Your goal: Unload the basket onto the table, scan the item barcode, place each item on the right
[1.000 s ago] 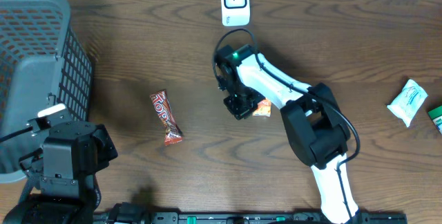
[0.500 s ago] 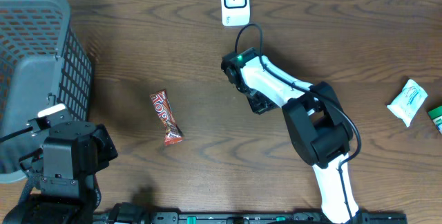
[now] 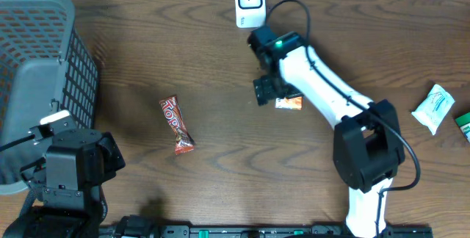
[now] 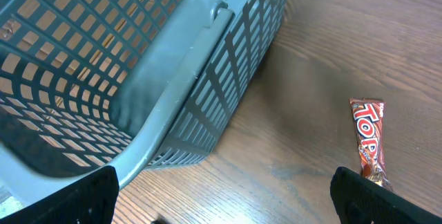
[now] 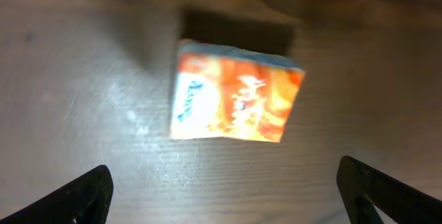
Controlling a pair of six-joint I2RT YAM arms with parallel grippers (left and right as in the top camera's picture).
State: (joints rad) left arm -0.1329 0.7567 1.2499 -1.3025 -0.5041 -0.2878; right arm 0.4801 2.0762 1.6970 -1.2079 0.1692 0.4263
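R end effector wide by 1 orange pkt; L end effector wide.

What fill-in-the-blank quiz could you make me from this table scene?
1. The packet below the right end effector is mostly ____ in colour.
2. That end effector is ____, gripping nothing.
3. The grey basket stands on the ____ side of the overhead view.
Missing words: orange; open; left.

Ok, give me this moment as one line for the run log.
right gripper: open, by orange packet | packet: lying on table, unheld | scanner: apart from packet | left gripper: open, beside basket
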